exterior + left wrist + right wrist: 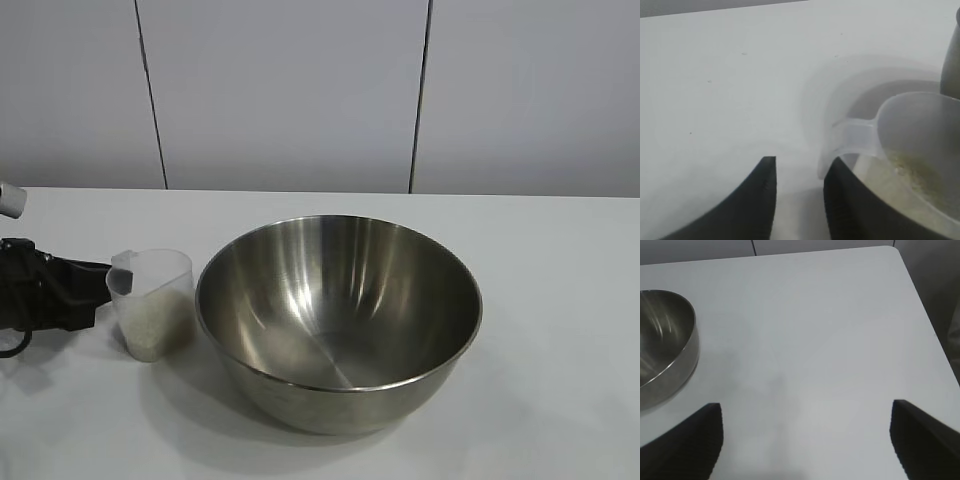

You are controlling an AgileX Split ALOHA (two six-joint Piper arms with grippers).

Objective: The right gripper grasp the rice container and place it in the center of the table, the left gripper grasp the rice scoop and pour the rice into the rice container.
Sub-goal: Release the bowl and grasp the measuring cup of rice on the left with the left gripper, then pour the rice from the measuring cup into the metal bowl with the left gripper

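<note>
Across the white counter [560,300] no writing or brand is showing anywhere, not on the rice scoop [152,303], not on the rice container [338,318]. Behind it, pale wall panels are running across, split by two dark seams at about eleven and one o'clock. The rice container is sitting upright at the middle of the counter, with the rice scoop standing just beside it at nine o'clock, holding the rice [155,322] in its lower half. The left gripper [800,187] is reaching in from the nine o'clock edge, its jaws standing a little apart by the scoop's handle; whether they are gripping it I cannot tell. The right gripper [805,440] is hanging with jaws wide apart over bare counter past the container's three o'clock side, where a rounded counter corner and open surface are lying free.
</note>
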